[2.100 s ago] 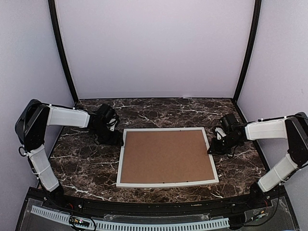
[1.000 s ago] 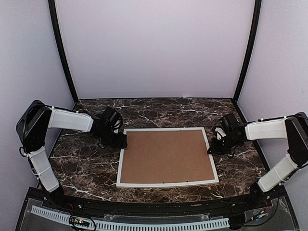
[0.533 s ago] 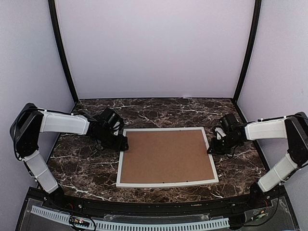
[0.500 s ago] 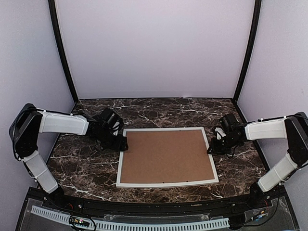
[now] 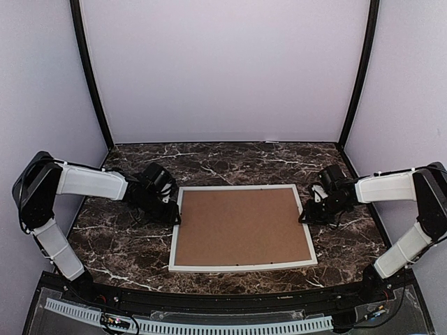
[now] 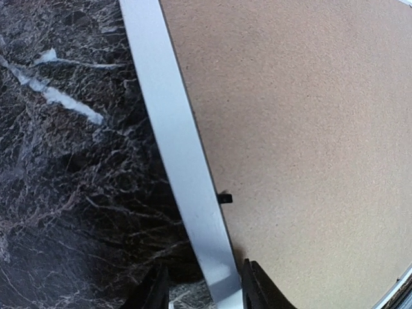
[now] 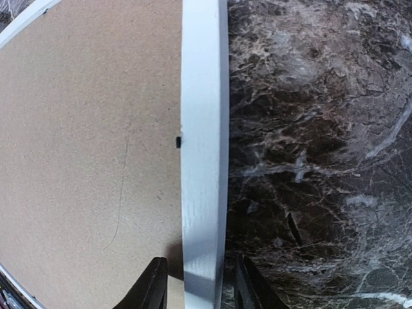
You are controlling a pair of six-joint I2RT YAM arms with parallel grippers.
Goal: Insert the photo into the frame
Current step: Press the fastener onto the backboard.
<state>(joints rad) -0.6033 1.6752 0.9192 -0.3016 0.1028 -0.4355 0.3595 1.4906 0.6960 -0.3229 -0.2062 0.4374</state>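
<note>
The frame [image 5: 241, 266] lies face down mid-surface [image 5: 230, 164], nearer the near edge, with the brown backing board [image 5: 241, 227] uppermost. The photo is not visible, perhaps beneath it. The left end effector [image 6: 206, 290] and right end effector [image 7: 201, 286] each straddle a side rail, partly open and gripping nothing, likely placed to lift it together.

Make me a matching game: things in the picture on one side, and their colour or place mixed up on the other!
Things:
1. frame
2. board
3. table
4. left tool

Colour or place:
A. brown
B. dark with white veins
C. white
D. astride the frame's left side

Pairs: 1-C, 2-A, 3-B, 4-D
</note>
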